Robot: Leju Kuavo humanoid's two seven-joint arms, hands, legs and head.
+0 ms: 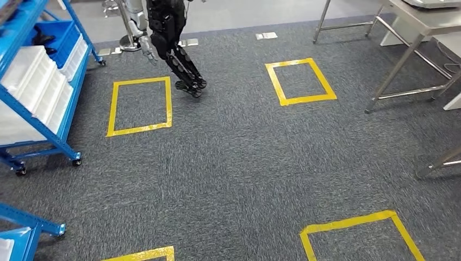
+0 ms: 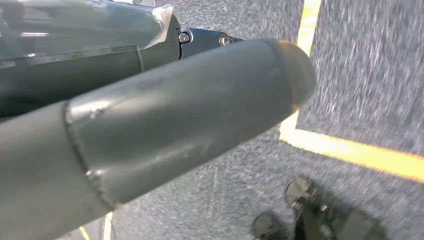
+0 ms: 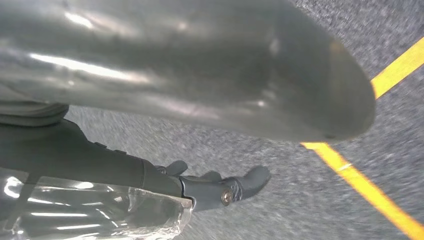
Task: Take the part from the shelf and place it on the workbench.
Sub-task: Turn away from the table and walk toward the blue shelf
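On the open carpet (image 1: 228, 163) between shelf (image 1: 38, 152) and workbench (image 1: 418, 19), both arms hang low, which suits walking rather than reaching.

The right hand (image 3: 200, 65) looks down at the floor. Its thumb stands apart from the dark fingers (image 3: 245, 182), carpet shows between them, and I see nothing in its hold. The left hand (image 2: 175, 115) is mostly a blurred thumb up close. How far it is open, and whether it holds anything, I cannot tell.

The part cannot be picked out. The shelf stands at the left with white bins (image 1: 32, 76) and a blue bin (image 1: 62, 30). A dark thing (image 1: 42, 39) in the blue bin may be it, but it is too small to say. So the fetch looks not yet done.

Taped yellow squares (image 1: 113, 106) probably mark standing spots, one near the shelf and another (image 1: 274, 81) nearer the workbench.

There is plenty of bare floor ahead. Things to mind are the shelf's wheeled foot jutting out, a second blue frame (image 1: 27, 223) close at the lower left, the workbench legs on the right, and another robot (image 1: 171, 41) standing beside the shelf-side square.
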